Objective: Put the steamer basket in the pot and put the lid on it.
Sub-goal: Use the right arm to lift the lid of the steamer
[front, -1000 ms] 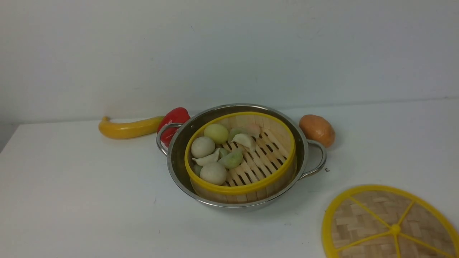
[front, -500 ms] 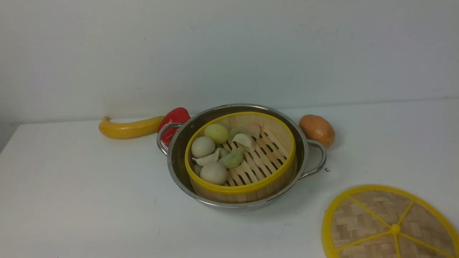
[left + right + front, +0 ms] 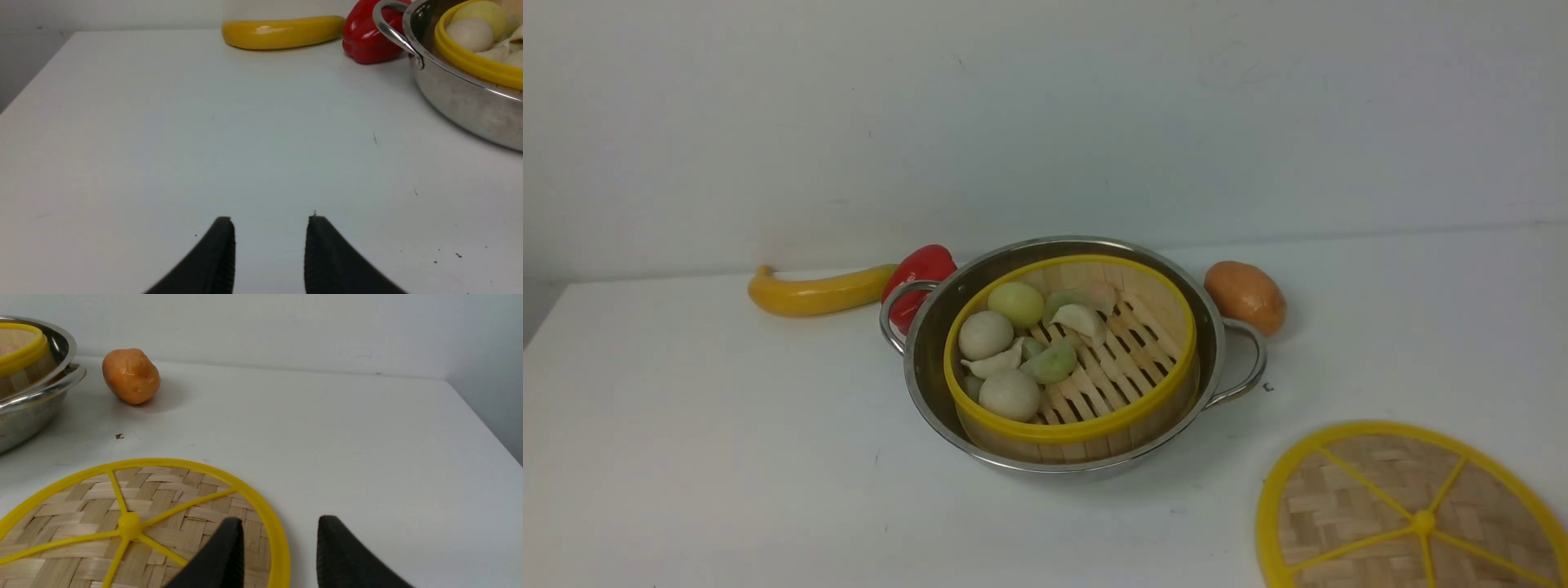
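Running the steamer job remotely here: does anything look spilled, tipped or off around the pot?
Nothing looks spilled or tipped. The steamer basket sits inside the pot, though its dumplings and buns are bunched toward the left. The lid lies flat on the table.

woven-bamboo lid (image 3: pixel 1413 506): cut off at front view's 4 o'clock | yellow banana (image 3: pixel 821 294): right end hidden behind red bell pepper (image 3: pixel 920 278)

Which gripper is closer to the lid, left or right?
Right. The right gripper is open right by the lid, one finger overlapping its woven part in the right wrist view. The left gripper is open over bare table, no lid in its view.
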You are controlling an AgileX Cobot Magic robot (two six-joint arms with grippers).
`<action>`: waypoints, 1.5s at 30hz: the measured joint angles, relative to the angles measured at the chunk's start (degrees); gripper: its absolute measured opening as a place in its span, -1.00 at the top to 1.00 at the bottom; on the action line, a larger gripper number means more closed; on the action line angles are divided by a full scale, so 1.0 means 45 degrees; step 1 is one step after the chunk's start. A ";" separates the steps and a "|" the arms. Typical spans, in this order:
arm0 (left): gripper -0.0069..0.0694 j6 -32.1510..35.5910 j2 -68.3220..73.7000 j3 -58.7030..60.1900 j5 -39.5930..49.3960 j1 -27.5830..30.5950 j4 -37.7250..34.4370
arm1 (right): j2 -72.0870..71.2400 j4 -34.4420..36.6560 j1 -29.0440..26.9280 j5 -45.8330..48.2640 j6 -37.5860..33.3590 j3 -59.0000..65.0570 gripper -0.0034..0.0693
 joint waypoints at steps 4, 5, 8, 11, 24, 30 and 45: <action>0.19 0.0300 0.0000 0.0000 0.0000 0.0000 -0.0018 | 0.0000 0.0000 0.0000 0.0000 0.0000 0.0000 0.24; 0.19 0.0550 0.0000 0.0000 0.0000 0.0000 -0.0087 | 0.0000 0.0000 0.0000 0.0000 0.0000 0.0000 0.24; 0.19 0.1176 0.0000 0.0000 0.0000 0.0000 -0.0532 | 0.0000 0.0000 0.0000 0.0000 0.0000 0.0000 0.24; 0.19 0.1900 0.0000 0.0000 0.0000 0.0000 -0.1173 | 0.0000 0.0000 0.0000 0.0000 0.0000 0.0000 0.24; 0.19 0.2383 0.0000 0.0000 -0.0011 0.0000 -0.1503 | 0.0000 0.0000 0.0000 0.0000 0.0000 0.0000 0.24; 0.19 0.2383 0.0000 0.0000 -0.0011 0.0000 -0.1586 | 0.0000 0.0000 0.0000 0.0000 0.0000 0.0000 0.24; 0.19 0.2383 0.0000 0.0000 -0.0011 0.0000 -0.1586 | 0.0000 0.0000 0.0000 0.0000 0.0000 0.0000 0.24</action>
